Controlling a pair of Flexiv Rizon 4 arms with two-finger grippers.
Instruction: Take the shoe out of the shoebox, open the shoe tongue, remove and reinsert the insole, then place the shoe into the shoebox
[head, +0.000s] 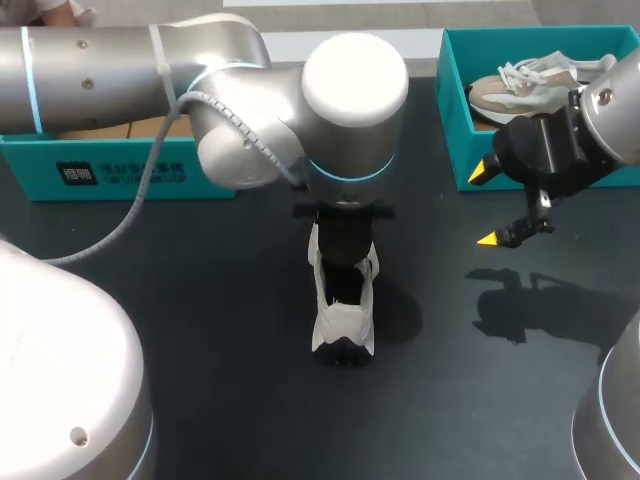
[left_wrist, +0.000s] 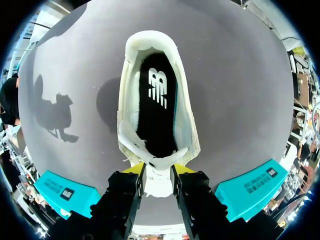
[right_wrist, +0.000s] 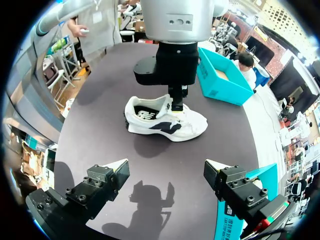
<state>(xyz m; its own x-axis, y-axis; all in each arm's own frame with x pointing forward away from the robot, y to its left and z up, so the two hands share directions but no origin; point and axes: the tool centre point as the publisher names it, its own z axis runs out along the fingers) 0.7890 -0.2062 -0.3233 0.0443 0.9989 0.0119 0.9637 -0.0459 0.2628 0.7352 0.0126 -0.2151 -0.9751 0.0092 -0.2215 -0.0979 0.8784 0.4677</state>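
A white shoe (head: 343, 320) with a dark side mark stands on the dark table, heel towards the front edge. Its black insole (left_wrist: 157, 110) lies inside the open mouth. My left gripper (left_wrist: 159, 170) hangs straight down over the shoe, its yellow-tipped fingers (left_wrist: 135, 169) pressing the white tongue (left_wrist: 159, 182) from both sides. In the right wrist view the left gripper (right_wrist: 176, 102) pinches the tongue above the shoe (right_wrist: 170, 125). My right gripper (head: 485, 205) hovers open and empty at the right, in front of the teal shoebox (head: 455, 110). From its own wrist, the right gripper (right_wrist: 166, 167) faces the shoe's side.
The shoebox at the back right holds a second, beige shoe (head: 530, 85). A second teal box (head: 120, 170) stands at the back left behind my left arm. Bare table lies around the shoe and towards the front edge.
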